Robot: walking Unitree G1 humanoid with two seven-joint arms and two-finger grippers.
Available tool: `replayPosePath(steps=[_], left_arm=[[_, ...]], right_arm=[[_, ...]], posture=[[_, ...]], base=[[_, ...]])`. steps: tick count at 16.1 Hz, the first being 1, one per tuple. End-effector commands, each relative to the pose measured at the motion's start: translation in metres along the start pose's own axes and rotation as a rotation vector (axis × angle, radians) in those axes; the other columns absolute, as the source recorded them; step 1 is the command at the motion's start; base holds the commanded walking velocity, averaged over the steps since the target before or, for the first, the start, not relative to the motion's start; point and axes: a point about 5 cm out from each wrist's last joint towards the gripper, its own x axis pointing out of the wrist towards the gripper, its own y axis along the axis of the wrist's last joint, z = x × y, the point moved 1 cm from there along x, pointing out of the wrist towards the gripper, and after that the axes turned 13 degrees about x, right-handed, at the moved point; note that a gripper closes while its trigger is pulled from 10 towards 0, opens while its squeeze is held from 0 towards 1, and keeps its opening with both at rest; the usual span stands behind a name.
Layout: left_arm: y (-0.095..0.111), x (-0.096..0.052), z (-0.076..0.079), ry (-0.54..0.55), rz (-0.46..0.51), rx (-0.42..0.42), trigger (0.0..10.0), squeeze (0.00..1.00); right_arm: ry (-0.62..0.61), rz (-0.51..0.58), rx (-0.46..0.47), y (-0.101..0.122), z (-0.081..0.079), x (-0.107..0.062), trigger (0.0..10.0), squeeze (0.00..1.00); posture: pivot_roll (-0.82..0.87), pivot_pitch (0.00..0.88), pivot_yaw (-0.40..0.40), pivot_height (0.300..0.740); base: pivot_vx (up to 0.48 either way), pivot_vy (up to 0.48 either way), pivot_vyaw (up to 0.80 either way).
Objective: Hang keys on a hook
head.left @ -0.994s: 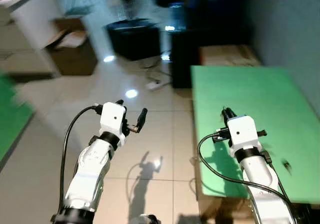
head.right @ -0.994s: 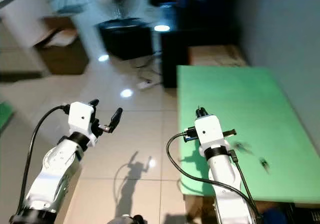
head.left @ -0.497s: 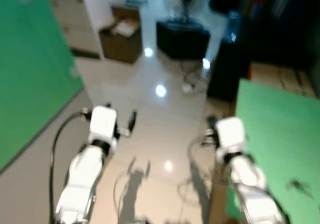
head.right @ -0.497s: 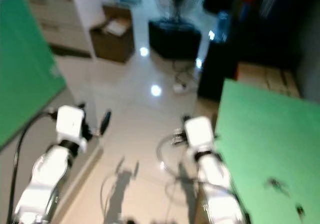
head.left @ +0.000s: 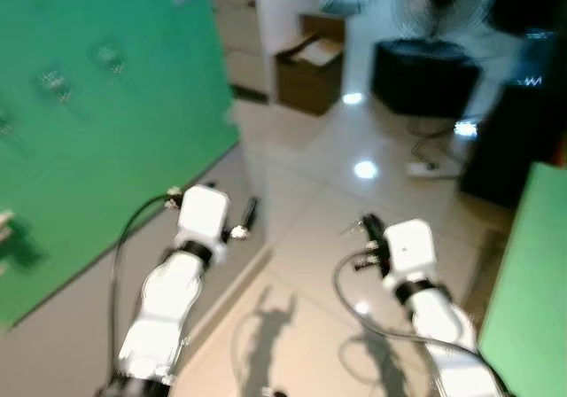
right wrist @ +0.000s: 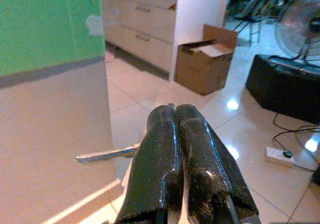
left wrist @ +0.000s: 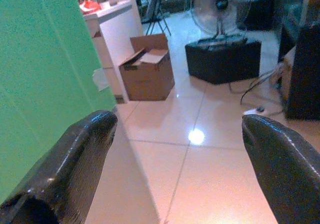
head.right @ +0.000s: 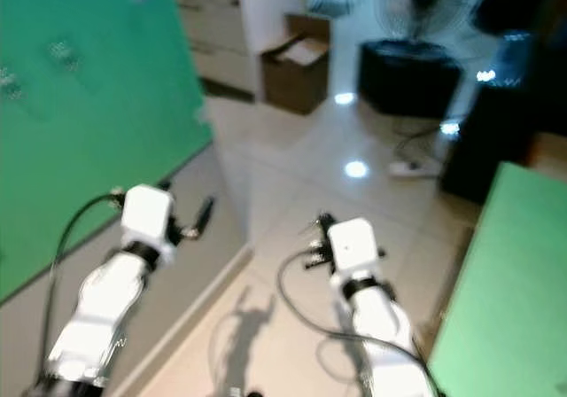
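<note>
Green wall panel (head.left: 97,122), left: carries small hooks (head.left: 55,85), the likely destination. Left tool (left wrist: 175,169), fingers apart, empty, held forward over the floor. Right tool (right wrist: 182,159), fingers pressed together, clamping a key (right wrist: 107,154) that projects sideways, carried toward the panel.

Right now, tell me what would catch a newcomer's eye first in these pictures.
The big green panel on the robot's left stands out first, with small hooks blurred on its face. Next come the two white arms held over the glossy tiled floor: the left pincer open, the right pincer shut on a thin metal piece, probably a key. Farther off stand an open cardboard box and a fan.
</note>
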Motion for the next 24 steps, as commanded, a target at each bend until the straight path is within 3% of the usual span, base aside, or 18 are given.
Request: replayPosePath(steps=[1, 5, 8, 11, 14, 17, 20, 24], left_arm=[[0.004, 0.001, -0.005, 0.020, 0.013, 0.016, 10.0, 0.00], [-0.001, -0.003, -0.018, 0.079, -0.015, 0.013, 10.0, 0.00], [0.000, -0.012, -0.016, 0.087, -0.012, 0.017, 10.0, 0.00], [0.000, -0.020, -0.011, 0.083, -0.007, -0.011, 10.0, 0.00], [0.006, -0.008, -0.014, 0.040, 0.007, -0.002, 10.0, 0.00], [0.010, 0.001, -0.010, 0.016, 0.020, 0.010, 10.0, 0.00], [0.009, 0.003, -0.007, 0.035, 0.020, -0.039, 10.0, 0.00], [0.008, -0.002, -0.002, 0.017, 0.029, -0.027, 10.0, 0.00]], right_arm=[[-0.001, 0.008, 0.039, 0.005, 0.001, 0.003, 10.0, 0.00], [0.048, 0.023, 0.044, 0.012, -0.006, 0.018, 10.0, 0.00], [0.068, -0.013, 0.099, 0.010, -0.006, 0.026, 10.0, 0.00], [0.042, -0.073, 0.148, -0.005, -0.007, 0.023, 10.0, 0.00], [0.049, -0.065, 0.152, -0.001, -0.010, 0.015, 10.0, 0.00], [0.042, -0.087, 0.175, -0.006, 0.003, 0.012, 10.0, 0.00], [0.068, -0.089, 0.142, -0.002, 0.006, 0.015, 10.0, 0.00], [0.165, -0.117, 0.147, -0.003, 0.004, 0.014, 10.0, 0.00]], posture=[[-0.08, 0.000, 0.063, 0.740], [-0.07, 0.000, 0.047, 0.740], [-0.03, 0.000, -0.006, 0.740], [-0.03, 0.000, 0.001, 0.740], [-0.08, 0.000, 0.053, 0.740], [-0.07, 0.000, 0.059, 0.740], [-0.08, 0.000, 0.053, 0.740], [-0.05, 0.000, 0.015, 0.740]], base=[[0.000, 0.000, 0.80], [0.000, 0.000, 0.80], [0.000, 0.000, 0.80], [0.084, 0.000, 0.80], [0.324, 0.000, 0.80], [0.328, 0.000, 0.80], [0.212, 0.000, 0.80], [0.000, 0.000, 0.80]])
